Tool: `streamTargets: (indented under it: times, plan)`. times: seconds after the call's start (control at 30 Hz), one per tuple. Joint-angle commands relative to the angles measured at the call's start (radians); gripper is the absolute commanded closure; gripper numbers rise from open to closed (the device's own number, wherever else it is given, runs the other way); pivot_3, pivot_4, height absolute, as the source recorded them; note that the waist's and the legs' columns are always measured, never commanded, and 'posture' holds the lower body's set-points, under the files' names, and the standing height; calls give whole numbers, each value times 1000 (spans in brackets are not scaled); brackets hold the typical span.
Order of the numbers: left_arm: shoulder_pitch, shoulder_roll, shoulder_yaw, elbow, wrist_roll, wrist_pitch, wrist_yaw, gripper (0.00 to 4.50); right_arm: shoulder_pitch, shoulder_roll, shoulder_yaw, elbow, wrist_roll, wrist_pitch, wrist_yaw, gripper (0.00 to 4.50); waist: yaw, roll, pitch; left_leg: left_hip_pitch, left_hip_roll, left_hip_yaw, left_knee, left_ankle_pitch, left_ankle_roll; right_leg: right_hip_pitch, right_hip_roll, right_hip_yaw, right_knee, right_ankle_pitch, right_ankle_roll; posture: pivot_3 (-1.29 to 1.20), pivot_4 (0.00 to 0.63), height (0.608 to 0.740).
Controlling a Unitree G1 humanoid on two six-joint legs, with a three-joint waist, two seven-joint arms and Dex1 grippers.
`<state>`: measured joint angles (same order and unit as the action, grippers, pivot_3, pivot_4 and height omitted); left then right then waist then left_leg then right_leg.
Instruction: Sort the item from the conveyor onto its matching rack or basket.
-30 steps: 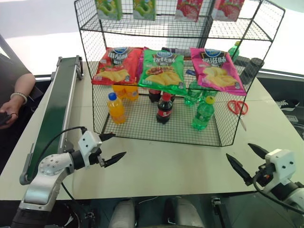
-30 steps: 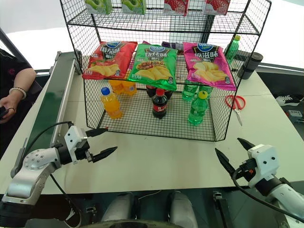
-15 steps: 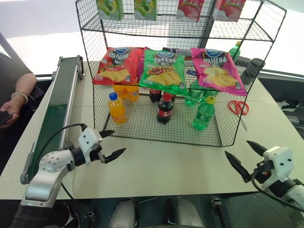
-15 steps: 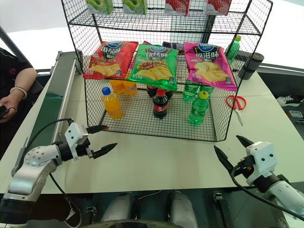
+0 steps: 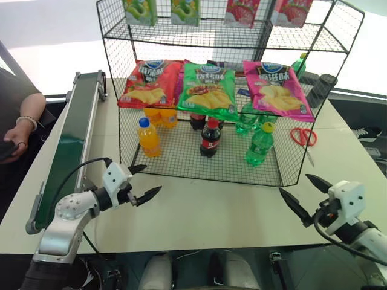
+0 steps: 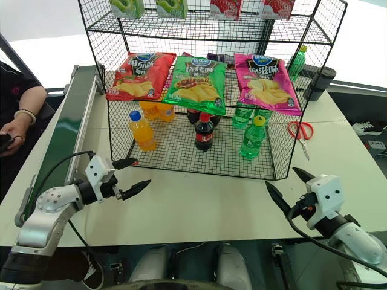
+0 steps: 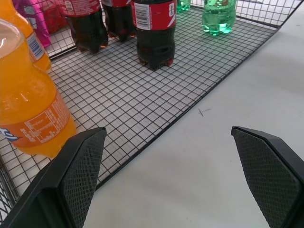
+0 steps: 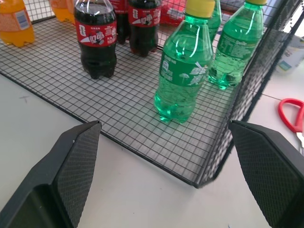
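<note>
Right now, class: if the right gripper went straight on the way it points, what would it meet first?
Probably the front green soda bottle on the wire rack's bottom tier. The right gripper, jaws open, aims at it across bare table, and the rack's low front edge comes before it. Depth is uncertain.

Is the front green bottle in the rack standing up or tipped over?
Upright. The green bottle stands on its base on the rack's bottom grid, yellow cap on top, beside the cola bottle.
</note>
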<state>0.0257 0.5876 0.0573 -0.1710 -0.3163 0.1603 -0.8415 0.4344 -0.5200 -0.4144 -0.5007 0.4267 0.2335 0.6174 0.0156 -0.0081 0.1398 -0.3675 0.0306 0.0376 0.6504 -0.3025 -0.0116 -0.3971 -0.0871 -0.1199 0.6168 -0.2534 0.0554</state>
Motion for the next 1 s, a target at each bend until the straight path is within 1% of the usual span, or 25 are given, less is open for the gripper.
streamTargets:
  times: [0.03, 0.4, 0.67, 0.87, 1.0]
  plan:
    - [1, -4, 12, -37, -2, -11, 16, 0, -24, -5, 4, 36, 2, -33, 25, 38, 0, 0, 0, 0, 0, 0, 0, 0, 0, 0, 0, 0, 0, 0, 0, 0, 150, 734]
    - [-12, -21, 5, -30, -4, 14, 43, 0, -42, 18, 15, 172, -25, -158, 76, 38, 1, 0, 0, 1, 0, 0, 0, 0, 0, 1, 0, 0, 0, 0, 0, 0, 150, 734]
    - [-23, -24, 13, -34, -7, 44, 68, 0, -86, 17, 32, 257, -32, -205, 99, 38, -1, 0, 0, 2, 0, 0, 0, 0, 0, 1, 0, 0, 1, 0, 0, 0, 150, 734]
    - [-1, -36, 24, -55, -14, 74, 104, 0, -123, -1, 47, 290, -34, -206, 120, 38, 0, 0, 0, 3, 0, 1, 0, 0, 0, 2, 0, 0, 1, 0, 0, 0, 150, 734]
    - [4, -45, 23, -56, -11, 77, 118, 0, -151, -9, 57, 262, -34, -171, 102, 38, 0, 0, 0, 3, 0, 1, 0, 0, 0, 2, 0, 0, 1, 0, 0, 0, 150, 734]
